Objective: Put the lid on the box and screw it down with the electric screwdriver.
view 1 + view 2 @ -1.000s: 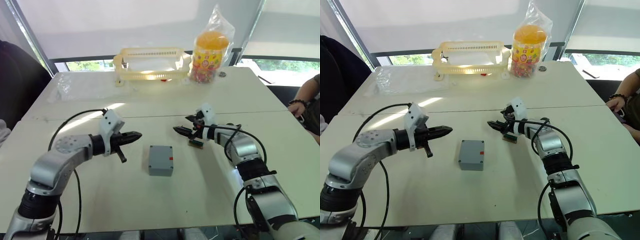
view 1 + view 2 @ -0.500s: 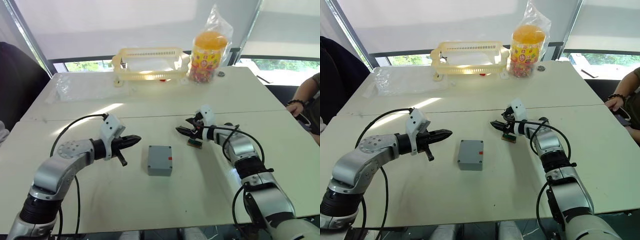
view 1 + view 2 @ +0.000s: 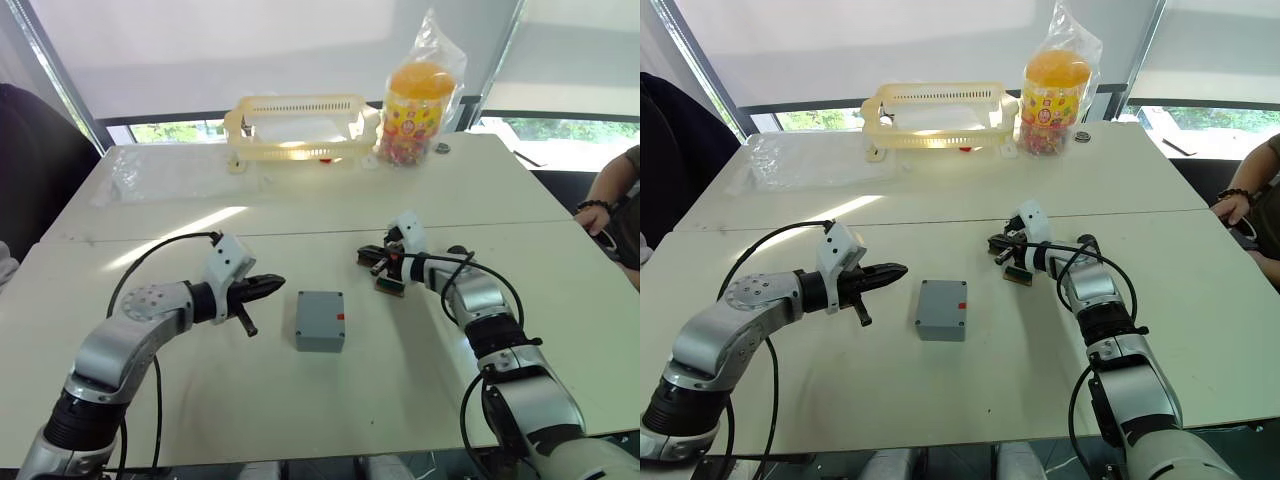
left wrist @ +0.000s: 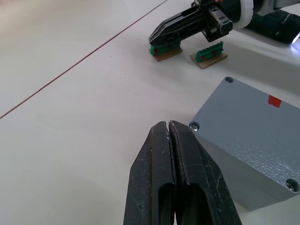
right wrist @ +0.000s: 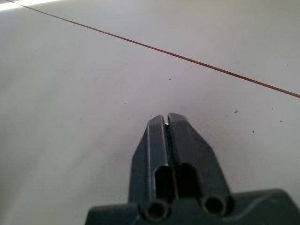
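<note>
The left gripper (image 3: pixel 272 284) is hovering over the white table (image 3: pixel 300 410) with its two black fingers (image 4: pixel 174 154) pressed together on nothing — the tips are pointing at the box (image 3: pixel 321 320), which is sitting just beyond them with the lid (image 4: pixel 253 136) already lying on top, screws showing at its corners. A small red mark is showing on the box's side facing away from this gripper.

The right gripper (image 3: pixel 368 257) is hanging on the far side of the box, its fingers (image 5: pixel 174 140) likewise closed and empty. Two small green blocks (image 4: pixel 187 49) are lying just under and beside it.

Far beyond both grippers, a yellow basket (image 3: pixel 297 128) and a bagged orange jar (image 3: pixel 418 105) are standing.
</note>
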You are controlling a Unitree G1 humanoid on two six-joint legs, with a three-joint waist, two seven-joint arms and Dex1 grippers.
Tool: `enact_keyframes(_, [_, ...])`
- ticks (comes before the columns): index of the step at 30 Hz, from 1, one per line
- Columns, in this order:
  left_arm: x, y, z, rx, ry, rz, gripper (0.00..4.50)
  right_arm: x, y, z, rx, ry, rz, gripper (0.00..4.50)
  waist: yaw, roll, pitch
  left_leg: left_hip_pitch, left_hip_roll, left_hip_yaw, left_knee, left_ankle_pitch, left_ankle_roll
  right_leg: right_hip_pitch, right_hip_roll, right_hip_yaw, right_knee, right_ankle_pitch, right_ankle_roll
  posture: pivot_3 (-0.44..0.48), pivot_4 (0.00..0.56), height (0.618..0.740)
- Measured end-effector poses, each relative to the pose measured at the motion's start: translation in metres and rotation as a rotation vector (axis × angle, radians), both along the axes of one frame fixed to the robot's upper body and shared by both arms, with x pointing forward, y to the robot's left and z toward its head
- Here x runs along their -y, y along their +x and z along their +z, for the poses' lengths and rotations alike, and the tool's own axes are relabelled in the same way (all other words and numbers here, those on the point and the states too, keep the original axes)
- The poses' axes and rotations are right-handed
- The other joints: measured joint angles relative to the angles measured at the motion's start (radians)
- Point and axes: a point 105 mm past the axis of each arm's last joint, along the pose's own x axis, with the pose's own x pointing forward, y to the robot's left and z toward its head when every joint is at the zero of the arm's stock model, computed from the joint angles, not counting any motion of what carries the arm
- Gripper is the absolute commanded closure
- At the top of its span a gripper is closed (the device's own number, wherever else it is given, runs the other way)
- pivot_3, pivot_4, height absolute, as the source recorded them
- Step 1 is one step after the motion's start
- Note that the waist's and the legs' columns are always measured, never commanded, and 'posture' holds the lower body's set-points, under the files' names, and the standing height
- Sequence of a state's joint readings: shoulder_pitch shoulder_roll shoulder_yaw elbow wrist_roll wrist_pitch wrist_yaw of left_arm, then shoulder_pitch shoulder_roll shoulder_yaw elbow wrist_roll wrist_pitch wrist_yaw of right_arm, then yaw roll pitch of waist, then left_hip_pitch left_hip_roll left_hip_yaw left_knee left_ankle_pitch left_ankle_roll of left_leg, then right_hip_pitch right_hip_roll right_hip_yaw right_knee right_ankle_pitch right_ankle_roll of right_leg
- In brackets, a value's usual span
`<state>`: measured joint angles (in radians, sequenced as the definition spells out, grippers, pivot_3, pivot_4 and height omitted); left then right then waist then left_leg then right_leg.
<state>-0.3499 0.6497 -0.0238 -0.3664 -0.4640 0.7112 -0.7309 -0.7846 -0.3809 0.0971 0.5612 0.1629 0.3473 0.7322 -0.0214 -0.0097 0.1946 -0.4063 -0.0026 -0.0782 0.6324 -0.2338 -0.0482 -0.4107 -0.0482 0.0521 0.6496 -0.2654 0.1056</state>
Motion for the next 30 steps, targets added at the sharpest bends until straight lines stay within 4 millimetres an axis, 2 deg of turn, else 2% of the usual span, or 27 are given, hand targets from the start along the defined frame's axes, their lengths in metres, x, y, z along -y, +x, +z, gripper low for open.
enact_keyframes(15, [-0.002, 0.001, -0.001, 0.012, 0.01, -0.002, 4.5, 0.002, 0.001, 0.001, 0.004, 0.008, -0.01, 4.48, 0.0, 0.0, 0.0, 0.0, 0.0, 0.0, 0.0, 0.0, 0.0, 0.0, 0.0, 0.0, 0.0, 0.0, 0.0, 0.0, 0.15, 0.74])
enact_keyframes(30, [-0.003, 0.002, -0.007, -0.005, 0.012, -0.004, 4.5, 0.002, 0.0, 0.022, 0.056, 0.059, -0.009, 4.48, 0.0, 0.0, 0.0, 0.0, 0.0, 0.0, 0.0, 0.0, 0.0, 0.0, 0.0, 0.0, 0.0, 0.0, 0.0, 0.0, 0.15, 0.74])
